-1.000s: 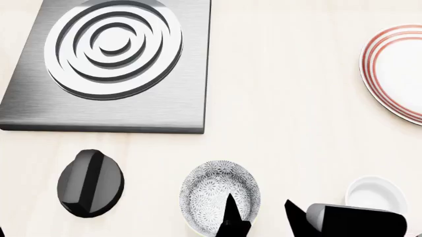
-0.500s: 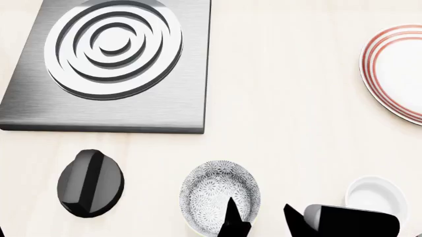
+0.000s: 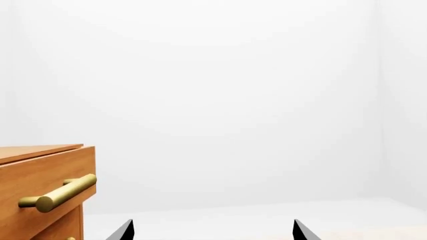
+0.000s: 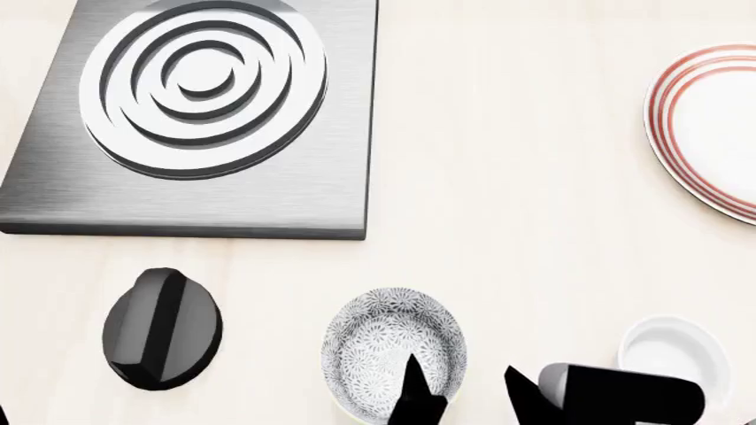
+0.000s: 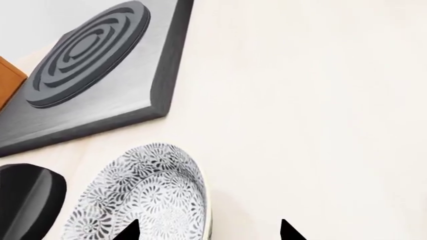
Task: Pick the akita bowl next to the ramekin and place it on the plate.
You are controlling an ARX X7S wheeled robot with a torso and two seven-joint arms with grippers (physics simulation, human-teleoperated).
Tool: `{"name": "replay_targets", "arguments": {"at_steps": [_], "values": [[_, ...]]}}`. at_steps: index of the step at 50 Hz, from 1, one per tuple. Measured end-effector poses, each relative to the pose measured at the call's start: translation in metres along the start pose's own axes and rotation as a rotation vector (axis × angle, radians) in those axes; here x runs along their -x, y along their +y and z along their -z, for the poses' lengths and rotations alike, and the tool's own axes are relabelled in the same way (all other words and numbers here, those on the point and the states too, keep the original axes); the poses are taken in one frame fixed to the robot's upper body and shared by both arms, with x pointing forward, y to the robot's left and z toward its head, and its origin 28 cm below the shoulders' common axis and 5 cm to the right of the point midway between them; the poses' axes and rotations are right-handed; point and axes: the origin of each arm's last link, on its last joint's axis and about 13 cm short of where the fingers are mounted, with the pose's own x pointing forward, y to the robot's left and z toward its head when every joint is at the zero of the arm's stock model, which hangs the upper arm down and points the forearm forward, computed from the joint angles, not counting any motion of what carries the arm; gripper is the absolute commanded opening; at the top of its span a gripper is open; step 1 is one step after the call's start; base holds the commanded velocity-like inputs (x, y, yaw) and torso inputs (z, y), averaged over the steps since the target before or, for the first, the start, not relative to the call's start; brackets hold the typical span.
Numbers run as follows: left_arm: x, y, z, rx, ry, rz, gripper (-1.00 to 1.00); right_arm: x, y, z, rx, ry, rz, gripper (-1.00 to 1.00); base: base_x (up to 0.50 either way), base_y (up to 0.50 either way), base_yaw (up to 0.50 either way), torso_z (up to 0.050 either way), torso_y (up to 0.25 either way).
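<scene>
The akita bowl (image 4: 384, 341), white with a grey-black floral speckle, stands near the counter's front edge, with the plain white ramekin (image 4: 679, 348) to its right. My right gripper (image 4: 461, 365) is open and straddles the bowl's right rim, one finger inside the bowl and one outside. In the right wrist view the bowl (image 5: 143, 195) lies by one fingertip, and its rim passes between the tips of the gripper (image 5: 209, 222). The red-ringed plate (image 4: 709, 124) is cut by the right edge at the far right. My left gripper (image 3: 213, 224) is open with nothing in it, facing a white wall.
A grey metal burner slab (image 4: 195, 115) with raised concentric rings fills the far left. A black knob (image 4: 162, 329) sits on the counter left of the bowl. A wooden drawer (image 3: 40, 190) with a brass handle shows in the left wrist view.
The right arm has crept slightly left and toward the counter's front edge, its fingers still astride the bowl's rim. Bowl, ramekin and plate have not moved.
</scene>
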Motion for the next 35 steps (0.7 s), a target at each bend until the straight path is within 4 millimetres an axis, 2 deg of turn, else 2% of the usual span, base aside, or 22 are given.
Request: {"name": "replay_targets", "arguments": {"at_steps": [15,16,35], "values": [[0.0,-0.0002,0.0004,-0.001,0.001,0.0,1.0,-0.0048,-0.0013,0.0022,0.0,0.009,-0.001,1.0,0.0,0.0,0.0,0.0,0.0],[-0.0001,-0.0002,0.0004,-0.001,0.001,0.0,1.0,-0.005,-0.0013,0.0022,0.0,0.009,-0.001,-1.0,0.0,0.0,0.0,0.0,0.0],[-0.0002,-0.0001,0.0003,-0.001,0.002,0.002,1.0,-0.006,0.0019,-0.0013,0.022,-0.01,-0.016,-1.0,0.0,0.0,0.0,0.0,0.0]]}}
